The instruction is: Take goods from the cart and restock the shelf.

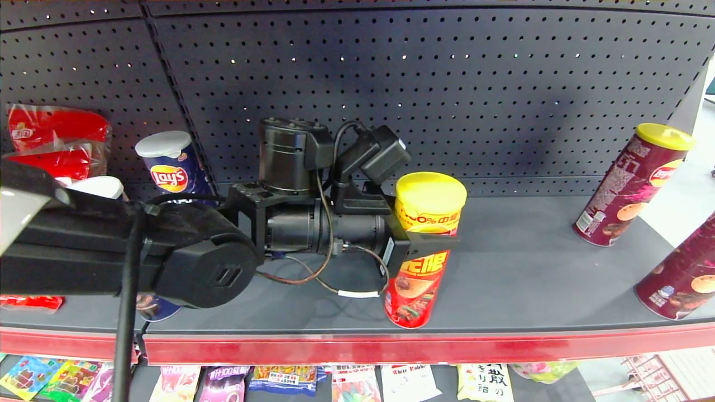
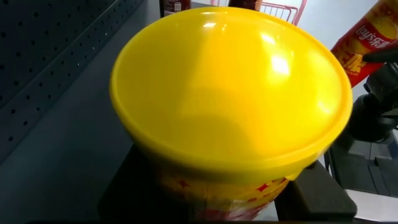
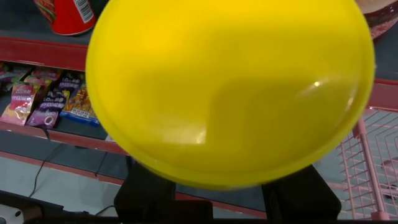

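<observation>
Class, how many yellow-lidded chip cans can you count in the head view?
2: the red can in the left gripper at centre, and a maroon can toward the right. A third can at the right edge has its lid out of frame.

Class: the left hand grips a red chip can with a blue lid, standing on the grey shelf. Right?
Not quite: the lid is yellow, as the head view shows. The left hand grips the red chip can standing on the grey shelf.
</observation>
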Available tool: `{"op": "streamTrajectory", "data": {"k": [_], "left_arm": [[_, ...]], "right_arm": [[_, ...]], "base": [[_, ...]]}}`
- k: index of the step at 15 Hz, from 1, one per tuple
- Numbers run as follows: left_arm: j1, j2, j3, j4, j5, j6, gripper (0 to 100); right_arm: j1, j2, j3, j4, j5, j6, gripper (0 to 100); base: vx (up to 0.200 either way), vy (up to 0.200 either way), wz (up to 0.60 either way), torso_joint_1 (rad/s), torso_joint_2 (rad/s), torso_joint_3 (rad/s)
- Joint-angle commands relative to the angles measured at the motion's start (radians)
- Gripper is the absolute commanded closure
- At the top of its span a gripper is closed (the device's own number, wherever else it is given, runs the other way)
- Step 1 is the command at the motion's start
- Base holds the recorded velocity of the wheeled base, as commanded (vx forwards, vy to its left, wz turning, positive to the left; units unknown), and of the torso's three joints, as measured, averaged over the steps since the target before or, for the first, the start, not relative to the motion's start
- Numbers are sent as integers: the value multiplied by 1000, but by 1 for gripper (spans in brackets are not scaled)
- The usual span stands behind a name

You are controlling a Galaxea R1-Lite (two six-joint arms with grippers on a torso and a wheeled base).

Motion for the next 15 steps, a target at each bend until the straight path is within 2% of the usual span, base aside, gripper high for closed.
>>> {"op": "streamTrajectory", "data": {"k": [1,6,9,15], "left_arm": [[-5,-4,12,4,-3,0,100],[-7,-6,37,1,3,-9,100],[-13,-20,43,1,8,-41,100],[-35,-23,52,2,11,-43,100]], "right_arm": [[0,0,0,0,0,-2,100],[0,0,0,0,1,0,100],[0,1,0,0,1,0,100],[0,1,0,0,1,0,100]], "base": [[0,0,0,0,0,0],[0,0,0,0,0,0],[0,0,0,0,0,0],[0,0,0,0,0,0]]}}
